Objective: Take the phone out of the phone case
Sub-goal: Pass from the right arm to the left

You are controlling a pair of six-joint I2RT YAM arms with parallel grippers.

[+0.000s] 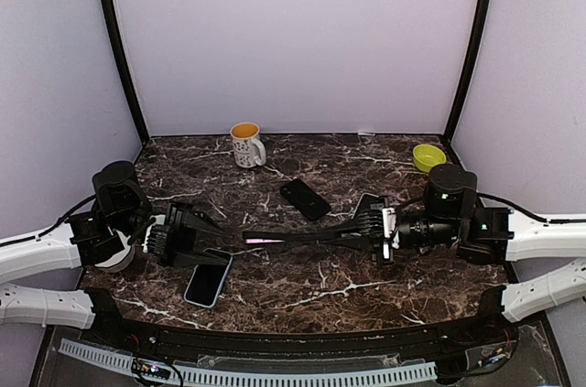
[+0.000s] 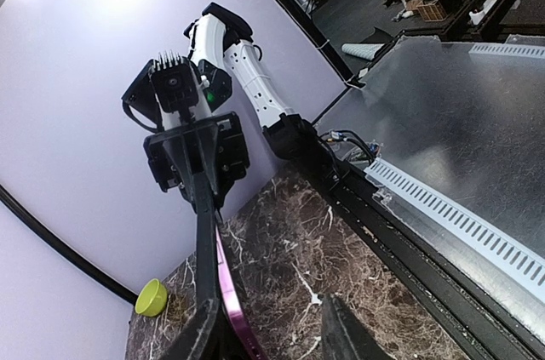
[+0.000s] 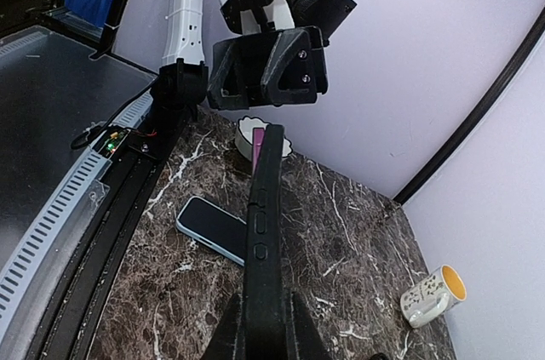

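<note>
My marble table [image 1: 366, 286] bears a white mug [image 1: 245, 144] far centre, a green bowl [image 1: 428, 157] far right, a blue-edged handset [image 1: 208, 278] near left.

Top external sits high behind both arms and looks down and forward over the whole table [image 1: 302, 291] toward the back wall [image 1: 293, 39], farthest of the three. Left wrist is low, close and rolled, sighting along the phone case [image 2: 207, 241] at the right arm [image 2: 247, 79] and yellow bowl [image 2: 152, 298]; right wrist faces back along that case at the left arm [image 3: 183, 20], mug [image 3: 433, 296] and blue-edged phone [image 3: 211, 228]. All three share case and marble top.
</note>
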